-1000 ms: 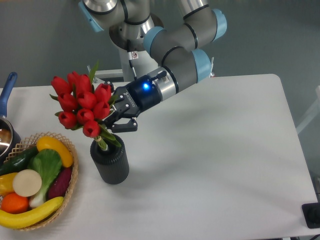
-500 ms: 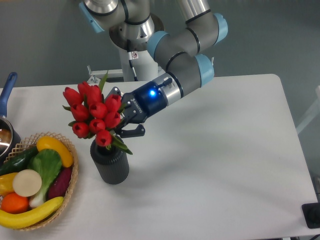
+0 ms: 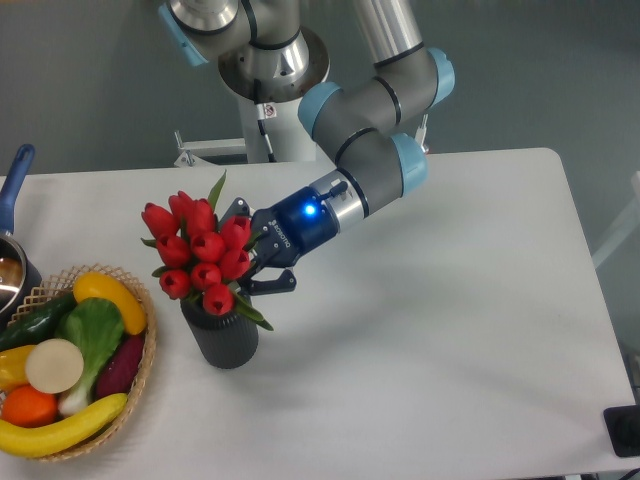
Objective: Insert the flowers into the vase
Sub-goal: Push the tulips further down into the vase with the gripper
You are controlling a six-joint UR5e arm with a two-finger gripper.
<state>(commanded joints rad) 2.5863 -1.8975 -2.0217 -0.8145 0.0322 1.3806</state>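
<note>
The flowers [image 3: 203, 252] are a bunch of red tulip buds with green leaves, standing over the mouth of the vase [image 3: 220, 337], a short dark grey ribbed cylinder on the white table. The stems go down into the vase and are hidden by the buds. My gripper [image 3: 256, 262] reaches in from the right and is shut on the bunch just behind the buds, right above the vase's rim.
A wicker basket [image 3: 140, 375] with fruit and vegetables stands just left of the vase at the table's front left. A pot with a blue handle [image 3: 14, 189] is at the left edge. The robot's base [image 3: 268, 120] is at the back.
The gripper and the flowers have moved right and down. The bunch has swung more upright and now sits lower over the vase's mouth.
</note>
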